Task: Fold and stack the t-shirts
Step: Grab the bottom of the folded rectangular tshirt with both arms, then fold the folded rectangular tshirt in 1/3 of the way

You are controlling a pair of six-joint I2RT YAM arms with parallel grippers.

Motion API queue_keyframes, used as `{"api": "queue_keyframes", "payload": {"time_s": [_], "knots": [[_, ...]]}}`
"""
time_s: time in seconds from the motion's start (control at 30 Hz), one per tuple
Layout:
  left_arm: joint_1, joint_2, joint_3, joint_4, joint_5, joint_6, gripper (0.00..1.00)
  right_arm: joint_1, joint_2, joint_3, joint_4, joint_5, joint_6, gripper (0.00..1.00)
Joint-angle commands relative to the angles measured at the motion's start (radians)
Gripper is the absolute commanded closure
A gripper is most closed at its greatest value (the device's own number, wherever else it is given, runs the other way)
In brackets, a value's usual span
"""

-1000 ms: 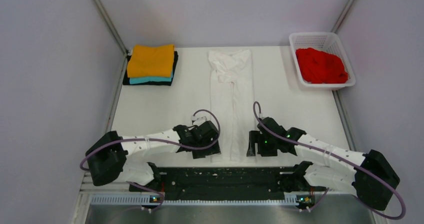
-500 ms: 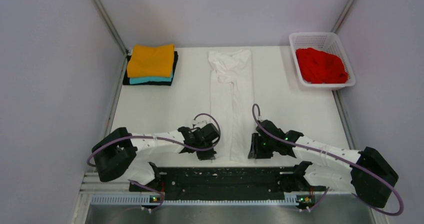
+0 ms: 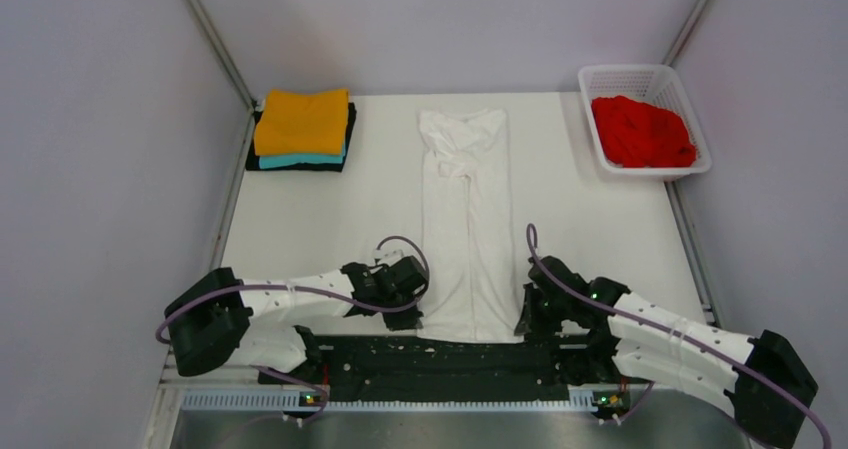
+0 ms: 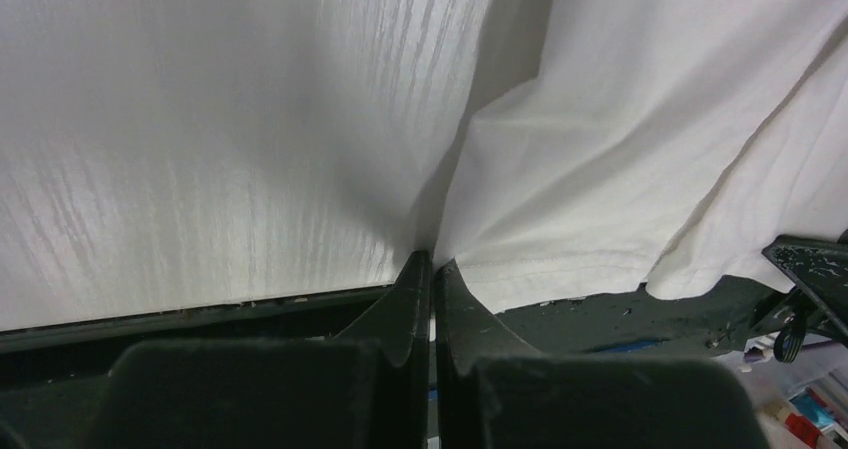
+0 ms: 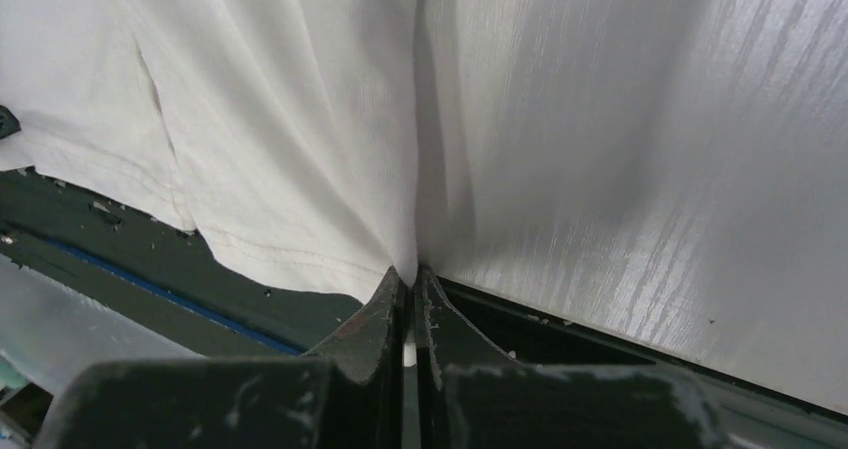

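Note:
A long white t-shirt (image 3: 466, 229) lies folded into a narrow strip down the middle of the table, its hem hanging a little over the near edge. My left gripper (image 3: 414, 321) is shut on the hem's left corner; in the left wrist view the cloth (image 4: 560, 169) is pinched at my left gripper (image 4: 433, 261). My right gripper (image 3: 524, 326) is shut on the right corner, and the right wrist view shows the white t-shirt (image 5: 290, 139) drawn into my right gripper (image 5: 409, 272). An orange t-shirt (image 3: 302, 120) tops a folded stack over a teal one (image 3: 300, 159). A red t-shirt (image 3: 642, 131) lies crumpled.
The red cloth sits in a white mesh basket (image 3: 640, 77) at the back right corner. The folded stack rests on a dark folded cloth (image 3: 300, 166) at the back left. Grey walls close both sides. A dark rail (image 3: 440, 354) runs along the near edge between the arm bases.
Both grippers shut on the white t-shirt's near hem corners and drew it toward the near edge. The strip now lies longer, wider at the hem, its collar end flatter.

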Motion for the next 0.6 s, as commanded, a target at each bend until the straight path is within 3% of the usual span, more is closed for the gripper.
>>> {"api": "queue_keyframes", "payload": {"time_s": [0.0, 0.2, 0.37, 0.57], "knots": [[-0.04, -0.03, 0.008, -0.046, 0.0, -0.004, 1.0, 0.015, -0.035, 0.007, -0.066, -0.041, -0.011, 1.0], [-0.062, -0.033, 0.092, -0.059, -0.012, 0.024, 1.0, 0.013, -0.085, 0.097, -0.081, -0.054, -0.026, 1.0], [-0.012, -0.056, 0.177, -0.027, -0.061, 0.097, 1.0, 0.013, 0.01, 0.211, -0.079, 0.026, -0.081, 1.0], [0.245, 0.045, 0.338, 0.007, 0.014, 0.369, 1.0, -0.08, 0.2, 0.428, -0.037, 0.16, -0.221, 1.0]]}}
